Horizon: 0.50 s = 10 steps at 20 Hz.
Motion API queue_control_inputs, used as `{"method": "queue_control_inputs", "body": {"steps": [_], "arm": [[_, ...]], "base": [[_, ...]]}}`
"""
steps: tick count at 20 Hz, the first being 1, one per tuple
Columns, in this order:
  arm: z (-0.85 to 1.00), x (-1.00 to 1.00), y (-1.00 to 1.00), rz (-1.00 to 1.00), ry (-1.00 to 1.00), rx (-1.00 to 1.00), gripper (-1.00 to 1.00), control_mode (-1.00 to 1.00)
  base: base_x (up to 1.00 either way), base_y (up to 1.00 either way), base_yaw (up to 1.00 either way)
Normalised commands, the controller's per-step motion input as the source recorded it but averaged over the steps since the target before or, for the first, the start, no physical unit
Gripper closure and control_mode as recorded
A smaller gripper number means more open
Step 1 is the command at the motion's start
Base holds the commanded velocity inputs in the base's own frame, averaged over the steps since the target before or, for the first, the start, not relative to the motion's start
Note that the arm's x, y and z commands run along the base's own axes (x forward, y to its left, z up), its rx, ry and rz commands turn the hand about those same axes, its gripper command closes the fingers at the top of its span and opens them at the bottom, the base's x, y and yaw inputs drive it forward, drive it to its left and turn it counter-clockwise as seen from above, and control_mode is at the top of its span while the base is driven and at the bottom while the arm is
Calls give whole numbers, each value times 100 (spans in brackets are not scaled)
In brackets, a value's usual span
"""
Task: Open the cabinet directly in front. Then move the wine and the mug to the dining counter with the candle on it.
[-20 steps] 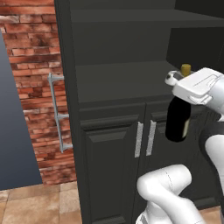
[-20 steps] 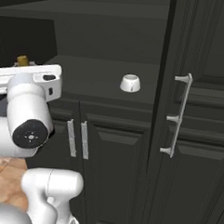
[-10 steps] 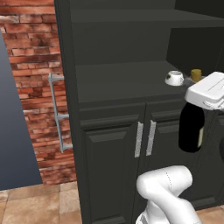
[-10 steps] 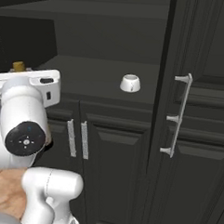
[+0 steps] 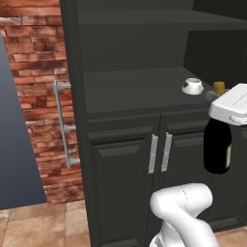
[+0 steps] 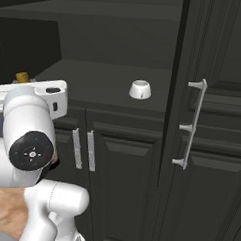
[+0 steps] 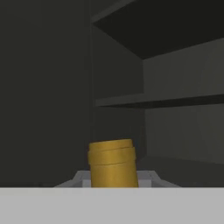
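Wine bottle (image 5: 217,150) hangs upright by its gold-capped neck, fingers (image 5: 230,119) closed on it, outside the open cabinet (image 5: 135,91) for carrying; white mug (image 5: 192,86) sits on the shelf.

The white arm rises from the base, bends at a rounded elbow low in the frame, and reaches up and forward. Its end effector (image 5: 223,107) is level at shelf height, its flat white hand pointing sideways. The fingers are clamped on the neck of the wine bottle (image 5: 217,147), which hangs upright below.
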Motion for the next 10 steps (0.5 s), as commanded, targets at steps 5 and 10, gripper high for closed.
{"method": "queue_control_inputs", "body": {"steps": [5,10], "arm": [[0,0,0,0,0,0,100,100],[0,0,0,0,0,0,100,100]], "base": [[-18,0,0],[-63,-4,0]]}}
